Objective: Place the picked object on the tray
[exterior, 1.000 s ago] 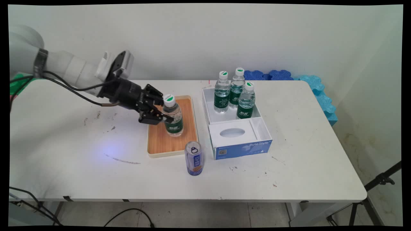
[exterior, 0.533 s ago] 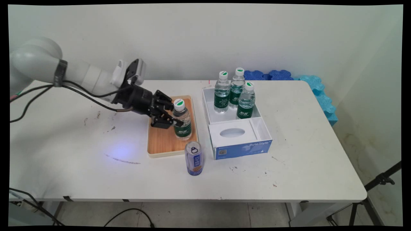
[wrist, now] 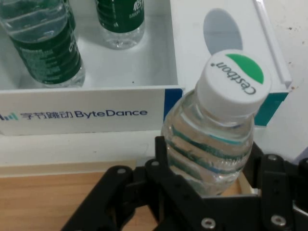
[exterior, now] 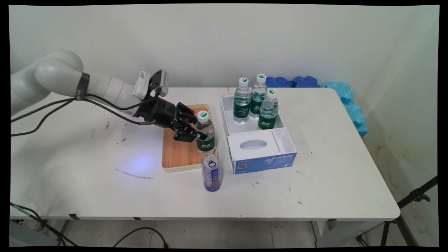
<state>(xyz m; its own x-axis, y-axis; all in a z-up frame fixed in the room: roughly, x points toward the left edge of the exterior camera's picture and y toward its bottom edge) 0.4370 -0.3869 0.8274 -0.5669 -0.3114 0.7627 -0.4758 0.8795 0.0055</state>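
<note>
Black two-finger gripper (exterior: 196, 133) is clamped on a small clear water bottle with a green label and white cap (exterior: 205, 132) — fingers pinch the body below the shoulder. The bottle tilts slightly and sits over the right edge of the wooden tray with a cream rim (exterior: 175, 154); can't tell whether its base touches.

Close by: a blue drink can with a pull tab (exterior: 211, 173) just in front, a white and blue open box (exterior: 260, 159) to the right holding three matching bottles (exterior: 257, 99).

Risks — the thin, ribbed plastic could slip or squash in the grip; tilted bottle could clip the can or the box wall.
</note>
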